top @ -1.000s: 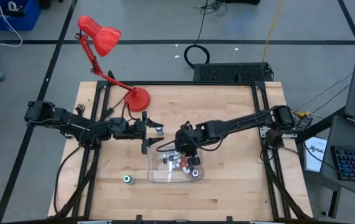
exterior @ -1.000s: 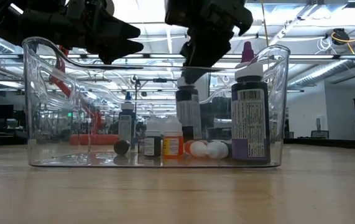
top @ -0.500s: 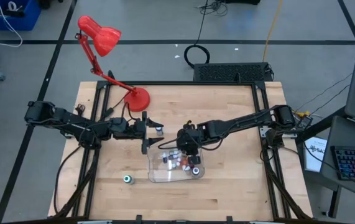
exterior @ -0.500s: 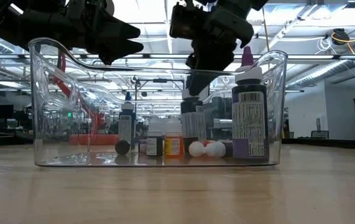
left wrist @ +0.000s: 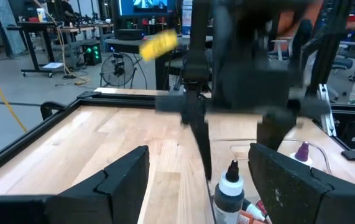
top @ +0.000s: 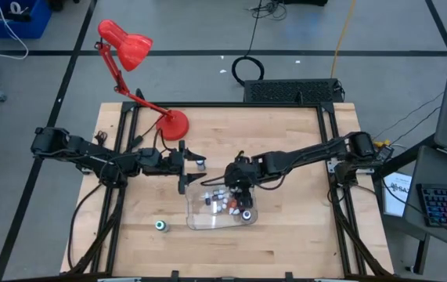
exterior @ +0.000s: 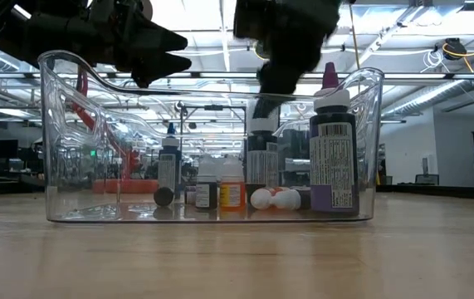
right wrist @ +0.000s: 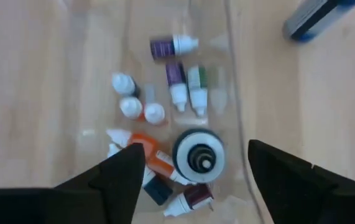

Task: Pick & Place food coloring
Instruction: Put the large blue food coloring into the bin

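Now right hand (right wrist: 189, 163) is wide and empty over the clear plastic tray (top: 194, 219); small white-capped food coloring bottles (right wrist: 178, 87) look light, hard, slick — pinch across body.

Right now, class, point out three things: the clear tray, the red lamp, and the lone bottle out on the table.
clear tray (exterior: 79, 133), low view, left wall.
red lamp (top: 125, 41), high view, its shade.
lone bottle (top: 160, 225), high view, its top.
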`<state>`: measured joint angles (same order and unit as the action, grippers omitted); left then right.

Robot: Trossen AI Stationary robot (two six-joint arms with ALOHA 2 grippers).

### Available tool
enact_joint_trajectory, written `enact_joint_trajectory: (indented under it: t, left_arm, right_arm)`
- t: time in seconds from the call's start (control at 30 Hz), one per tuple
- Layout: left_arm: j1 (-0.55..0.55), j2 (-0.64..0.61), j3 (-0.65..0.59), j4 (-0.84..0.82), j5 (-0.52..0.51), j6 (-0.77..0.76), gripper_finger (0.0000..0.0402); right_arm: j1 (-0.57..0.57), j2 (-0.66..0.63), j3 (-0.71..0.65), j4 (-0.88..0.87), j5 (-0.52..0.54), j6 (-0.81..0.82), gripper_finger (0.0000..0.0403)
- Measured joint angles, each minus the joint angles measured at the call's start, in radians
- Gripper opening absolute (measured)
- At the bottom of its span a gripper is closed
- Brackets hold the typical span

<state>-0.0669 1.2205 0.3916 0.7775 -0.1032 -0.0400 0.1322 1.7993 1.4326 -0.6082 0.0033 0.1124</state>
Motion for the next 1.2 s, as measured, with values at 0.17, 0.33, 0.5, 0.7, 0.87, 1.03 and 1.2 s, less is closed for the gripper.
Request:
enact_joint_trajectory:
  t: [0.17, 0.33, 0.5, 0.7, 0.87, 1.03, 1.2]
  left_arm:
    - [0.000, 0.000, 0.000, -0.036, 0.001, -0.011, 0.0273]
    - [0.000, 0.000, 0.000, -0.056, 0.046, -0.015, 0.0274]
    - [-0.001, 0.000, 0.000, -0.052, 0.056, -0.013, 0.0274]
    - [0.026, 0.001, 0.191, -0.509, -0.087, -0.070, 0.0273]
    - [0.035, 0.028, 0.445, -0.900, -0.182, -0.092, 0.0273]
    - [0.024, 0.016, 0.547, -0.941, -0.189, -0.041, 0.0273]
    - [0.064, 0.015, 0.592, -1.070, -0.243, -0.137, 0.0273]
  right_arm:
    - [0.005, -0.120, 0.001, -0.019, 0.024, 0.028, 0.0272]
    - [0.037, -0.294, -0.035, -0.077, 0.137, 0.031, 0.0256]
    - [0.088, -0.522, -0.205, -0.030, 0.322, 0.030, 0.0245]
    - [0.112, -0.845, -0.547, 0.162, 0.471, 0.012, 0.0238]
    - [0.097, -1.113, -0.847, 0.380, 0.475, -0.019, 0.0237]
    - [0.085, -1.391, -1.067, 0.484, 0.473, -0.034, 0.0233]
    - [0.085, -1.662, -1.177, 0.475, 0.484, -0.048, 0.0221]
